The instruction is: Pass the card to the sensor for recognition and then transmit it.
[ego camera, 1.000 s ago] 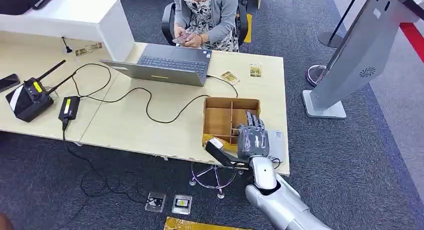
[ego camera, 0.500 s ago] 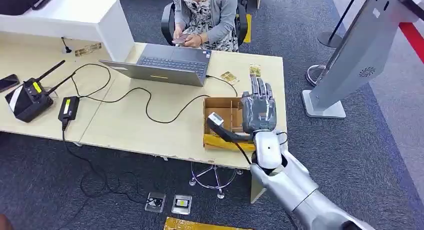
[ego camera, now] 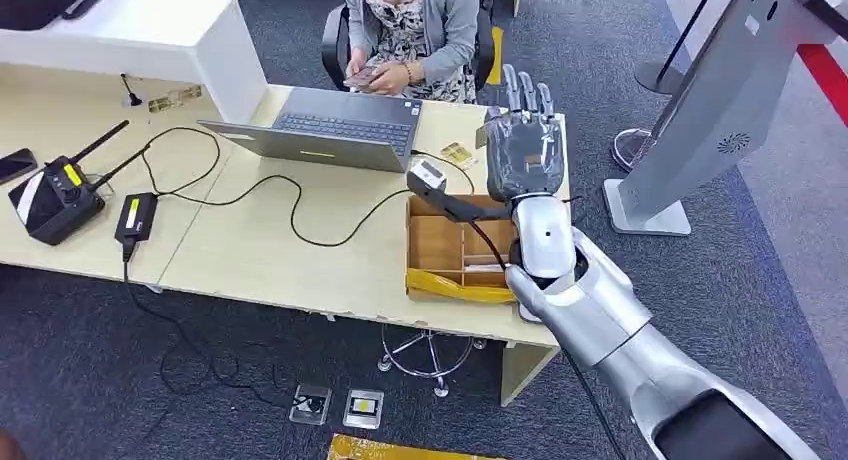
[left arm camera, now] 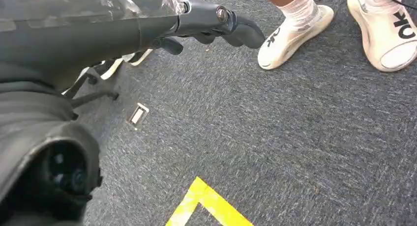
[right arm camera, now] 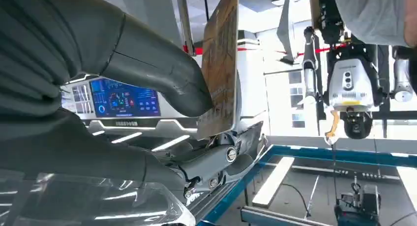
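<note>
The worktop (ego camera: 330, 250) fills the left and middle of the head view, with the grey kiosk (ego camera: 715, 110) standing at the upper right on the carpet. On the worktop, at centre, sits a cardboard box (ego camera: 440, 245) with dividers; thin card-like pieces lie in its lower compartments, too small to make out. A yellow strip lies along its near edge.

The right robot hand (ego camera: 525, 145) is raised above the far edge of the worktop, upper centre of the frame, fingers pointing up. In the right wrist view its thumb (right arm camera: 157, 69) presses a brown card (right arm camera: 220, 64) against the fingers, so it grips the card, which stands on edge at top centre of that frame.

A second ago this robot hand was low over the box's right end; it has since risen and gone toward the far edge.

The left robot hand (left arm camera: 211, 24) hangs over the carpet, upper centre of its wrist view, fingers open, holding nothing.

A laptop (ego camera: 330, 130) sits open at upper centre. A white shoe (left arm camera: 388, 29) at upper right in the left wrist view bears the letters "OK".
</note>
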